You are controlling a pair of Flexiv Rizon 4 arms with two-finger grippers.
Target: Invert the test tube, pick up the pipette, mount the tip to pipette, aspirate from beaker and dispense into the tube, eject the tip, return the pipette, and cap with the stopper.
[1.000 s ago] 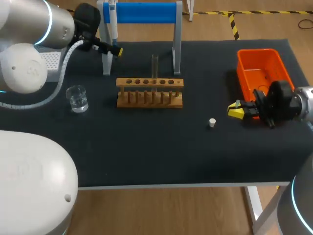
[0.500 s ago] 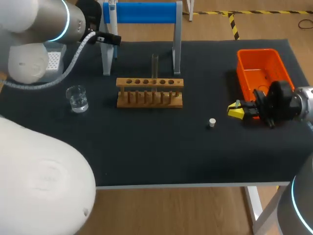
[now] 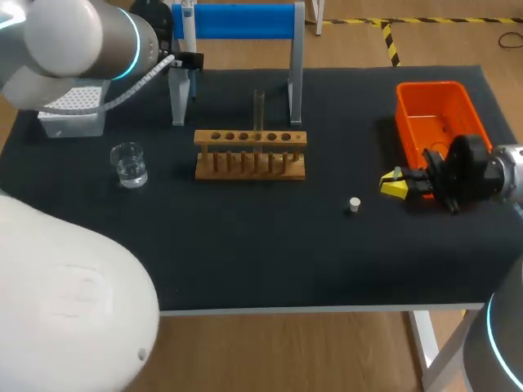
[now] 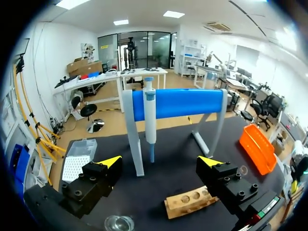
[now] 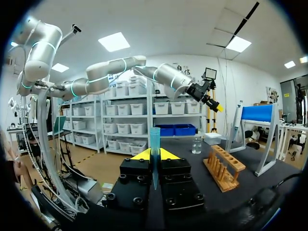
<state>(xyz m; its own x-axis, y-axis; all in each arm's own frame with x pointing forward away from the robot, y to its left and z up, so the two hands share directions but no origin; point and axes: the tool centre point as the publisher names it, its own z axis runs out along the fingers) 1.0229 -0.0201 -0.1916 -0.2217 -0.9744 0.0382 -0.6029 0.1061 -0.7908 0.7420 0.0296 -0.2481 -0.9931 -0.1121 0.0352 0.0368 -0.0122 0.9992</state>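
Note:
The white and blue pipette (image 3: 189, 33) hangs on the blue-barred stand (image 3: 245, 20) at the back. My left gripper (image 3: 189, 62) is right beside it. In the left wrist view this gripper (image 4: 160, 161) stands open, the pipette (image 4: 149, 120) straight ahead of its fingers and apart from them. A clear test tube (image 3: 258, 110) stands upright in the wooden rack (image 3: 250, 153). The beaker (image 3: 129, 163) holds water at the left. A white stopper (image 3: 354, 204) lies on the mat. My right gripper (image 3: 395, 185) hovers right of the stopper, shut on a blue pipette tip (image 5: 154, 154).
An orange bin (image 3: 437, 114) stands at the back right, just behind my right gripper. A white tip box (image 3: 73, 106) sits at the back left, partly under my left arm. The rack (image 4: 190, 202) and beaker (image 4: 119, 224) lie below my left gripper.
My left arm has swung back and toward the pipette stand, uncovering the tip box and bringing its gripper beside the pipette. The right arm has kept still.

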